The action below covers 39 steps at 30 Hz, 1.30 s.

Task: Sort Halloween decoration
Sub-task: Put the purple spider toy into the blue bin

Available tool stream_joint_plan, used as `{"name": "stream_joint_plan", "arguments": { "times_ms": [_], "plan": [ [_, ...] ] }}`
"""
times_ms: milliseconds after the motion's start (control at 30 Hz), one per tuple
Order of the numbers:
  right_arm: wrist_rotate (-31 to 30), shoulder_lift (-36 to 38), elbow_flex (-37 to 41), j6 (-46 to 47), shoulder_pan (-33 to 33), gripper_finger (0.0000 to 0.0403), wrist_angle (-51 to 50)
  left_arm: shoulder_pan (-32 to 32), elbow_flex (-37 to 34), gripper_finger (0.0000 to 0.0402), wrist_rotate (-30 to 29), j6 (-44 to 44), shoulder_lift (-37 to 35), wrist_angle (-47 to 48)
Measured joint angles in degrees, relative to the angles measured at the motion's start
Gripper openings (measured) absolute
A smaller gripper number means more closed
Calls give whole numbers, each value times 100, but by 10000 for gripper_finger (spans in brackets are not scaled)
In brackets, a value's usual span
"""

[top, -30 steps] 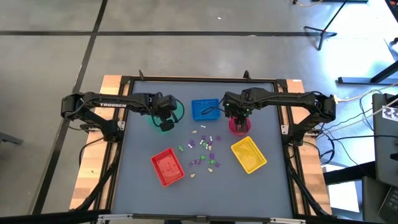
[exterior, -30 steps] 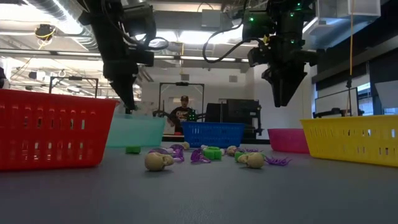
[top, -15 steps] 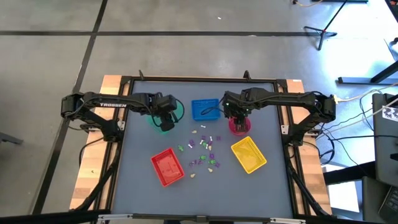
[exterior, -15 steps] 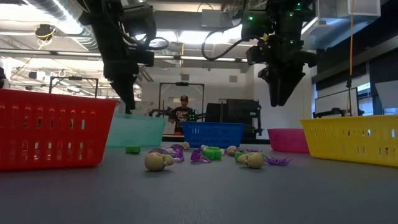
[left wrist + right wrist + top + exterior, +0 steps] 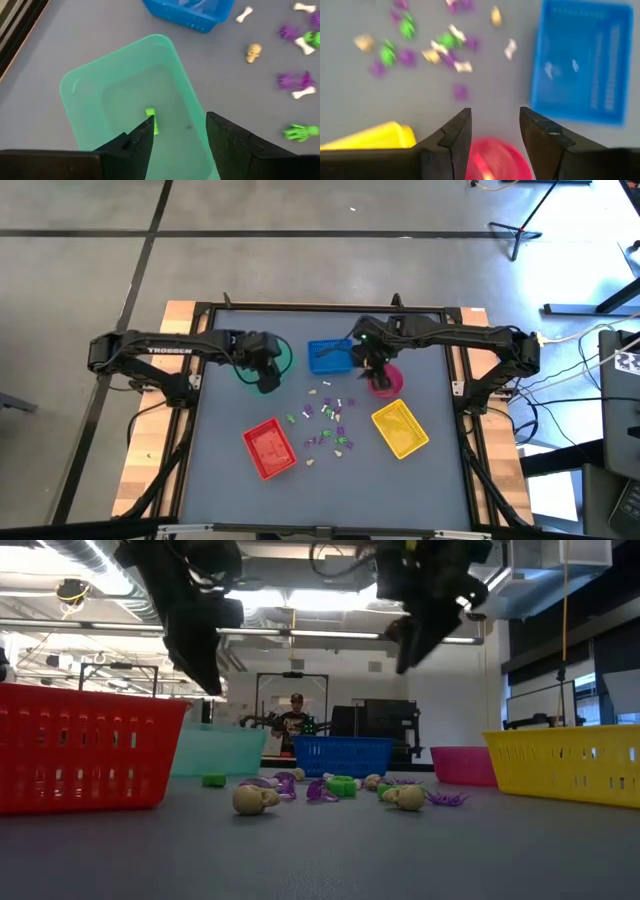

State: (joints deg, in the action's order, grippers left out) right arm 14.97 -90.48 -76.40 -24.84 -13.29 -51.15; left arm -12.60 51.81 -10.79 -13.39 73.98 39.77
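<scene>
Looking down in the high view, we see the left hand (image 5: 265, 375) at centre left of the frame above the green tray (image 5: 266, 360), and the right hand (image 5: 375, 370) right of centre between the blue tray (image 5: 330, 356) and the pink bowl (image 5: 386, 381). The Halloween decoration (image 5: 328, 420) lies scattered on the desk (image 5: 220, 415) at mid-frame, between the red tray (image 5: 269, 448) at lower left and the yellow tray (image 5: 400, 428) at lower right; we judge the containers ring the pile so each colour has a short trip.

In the low view, both arms hang above the desk at the top of the frame, clear of the trinkets in the middle.

In the left wrist view, the left hand's fingers (image 5: 145, 137) stand spread and empty over the green tray, where one green piece (image 5: 152, 121) lies inside; that looks like a finished drop.

In the right wrist view, the right hand's fingers (image 5: 460, 135) are also spread, holding nothing, with the pink bowl just beneath them and the loose pieces toward the upper left, probably the next pick.
</scene>
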Motion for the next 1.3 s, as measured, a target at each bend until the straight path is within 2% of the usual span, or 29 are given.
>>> {"name": "stream_joint_plan", "arguments": {
  "times_ms": [100, 233, 567, 700, 833, 1000, 1133, 1300],
  "plan": [
    [128, 0, 0, 82, 225, 166, 436, 152, 0, 163, -2, -7, -25, -13],
    [-11, 0, 0, -50, 614, 166, 821, 347, 0, 163, -3, -6, -10, -34],
    [-479, -154, 4, -1804, 1288, 166, 700, 656, 0, 163, -33, -20, -3, -69],
    [-513, -317, 5, -2284, 1348, 166, 608, 724, 0, 163, -55, -20, -2, -163],
    [-571, -573, 7, -2363, 1326, 166, 480, 745, 2, 163, -70, -21, -1, -277],
    [-1155, -987, 7, -2372, 1326, 166, 447, 743, 2, 163, -74, -20, -1, -315],
    [-1288, -1287, 9, -2383, 1326, 166, 380, 743, 2, 163, -72, -18, -1, -328],
    [-1504, -1496, 11, -3008, 1328, 166, 268, 743, 2, 163, -76, -9, -1, -340]
  ]
}}
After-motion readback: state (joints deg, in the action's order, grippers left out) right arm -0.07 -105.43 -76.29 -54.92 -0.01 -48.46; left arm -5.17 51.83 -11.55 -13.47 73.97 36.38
